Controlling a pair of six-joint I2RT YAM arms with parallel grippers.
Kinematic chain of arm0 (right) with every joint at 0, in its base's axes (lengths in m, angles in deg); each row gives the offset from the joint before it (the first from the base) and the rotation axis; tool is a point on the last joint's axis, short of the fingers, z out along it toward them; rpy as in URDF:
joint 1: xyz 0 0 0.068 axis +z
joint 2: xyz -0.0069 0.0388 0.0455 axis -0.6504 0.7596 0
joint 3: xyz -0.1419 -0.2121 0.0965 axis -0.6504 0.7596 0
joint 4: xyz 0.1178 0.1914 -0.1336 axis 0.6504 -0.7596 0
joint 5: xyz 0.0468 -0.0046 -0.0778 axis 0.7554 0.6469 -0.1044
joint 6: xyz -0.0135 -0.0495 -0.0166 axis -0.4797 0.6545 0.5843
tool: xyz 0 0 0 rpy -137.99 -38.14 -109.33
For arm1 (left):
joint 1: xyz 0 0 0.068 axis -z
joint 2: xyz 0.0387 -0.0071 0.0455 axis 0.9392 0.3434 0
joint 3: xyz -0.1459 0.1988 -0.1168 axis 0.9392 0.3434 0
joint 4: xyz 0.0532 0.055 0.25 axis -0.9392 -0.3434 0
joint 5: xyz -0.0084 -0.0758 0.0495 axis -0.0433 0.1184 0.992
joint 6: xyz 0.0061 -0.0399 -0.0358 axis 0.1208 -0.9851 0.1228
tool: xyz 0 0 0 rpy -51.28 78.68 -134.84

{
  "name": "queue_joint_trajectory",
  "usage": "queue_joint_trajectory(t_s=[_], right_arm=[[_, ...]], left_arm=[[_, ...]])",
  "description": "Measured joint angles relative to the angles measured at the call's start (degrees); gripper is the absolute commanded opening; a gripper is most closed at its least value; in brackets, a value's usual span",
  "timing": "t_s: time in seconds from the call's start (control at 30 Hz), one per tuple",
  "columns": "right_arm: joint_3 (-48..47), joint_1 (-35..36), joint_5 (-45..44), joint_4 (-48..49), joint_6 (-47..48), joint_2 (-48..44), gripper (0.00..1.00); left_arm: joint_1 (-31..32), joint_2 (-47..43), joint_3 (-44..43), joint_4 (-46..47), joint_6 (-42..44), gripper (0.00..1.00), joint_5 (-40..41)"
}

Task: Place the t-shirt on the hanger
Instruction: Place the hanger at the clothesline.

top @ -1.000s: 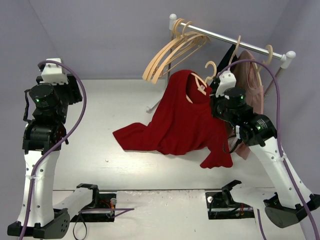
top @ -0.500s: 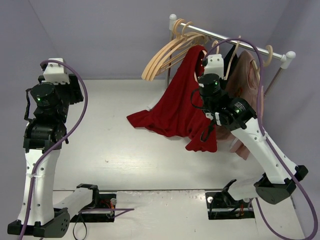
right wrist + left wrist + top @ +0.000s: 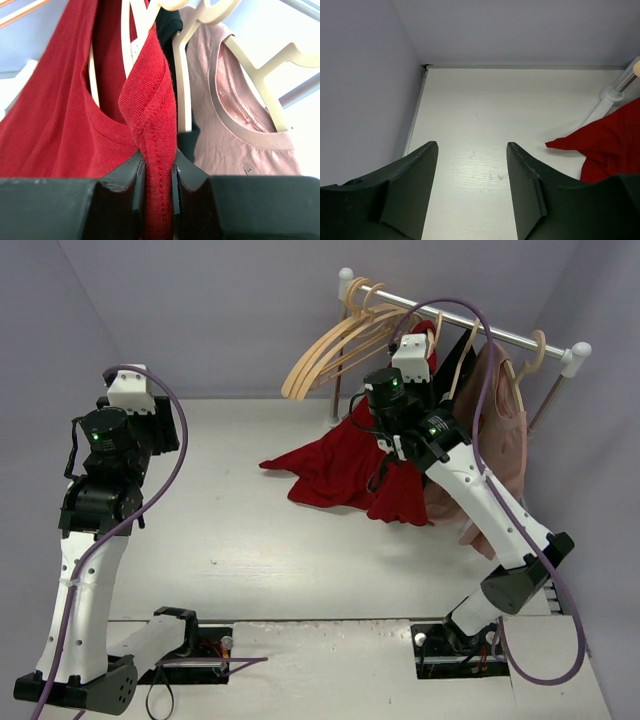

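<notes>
The dark red t-shirt hangs from the rail end down to the table, its hem spread on the white top. My right gripper is raised at the rail and shut on the shirt's twisted neck rib. The pale wood hanger sits inside the neck opening; in the top view the arm hides most of it. My left gripper is open and empty above the table's far left, its fingertips wide apart. A red sleeve tip shows at the right of the left wrist view.
A metal rail on white posts stands at the back right. Several empty wood hangers hang at its left end. A black garment and a dusty pink shirt hang right of the red shirt; the pink shirt is close beside my right fingers.
My right arm has lifted the shirt's neck up and back to the rail. The shirt's body has dragged right and bunched under it. My left arm has shifted slightly right.
</notes>
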Motion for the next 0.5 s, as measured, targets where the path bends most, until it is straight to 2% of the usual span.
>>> queue_joint_trajectory(t_s=[0.27, 0.5], right_arm=[[-5.41, -5.77, 0.45, 3.04, 1.53, 4.83, 0.00], [-9.14, -8.13, 2.78, 5.63, 3.34, 7.34, 0.00]], left_arm=[[0.41, 0.14, 0.07, -0.33, -1.26, 0.52, -1.33], [0.45, -0.31, 2.32, -0.85, -2.12, 0.52, -1.50]])
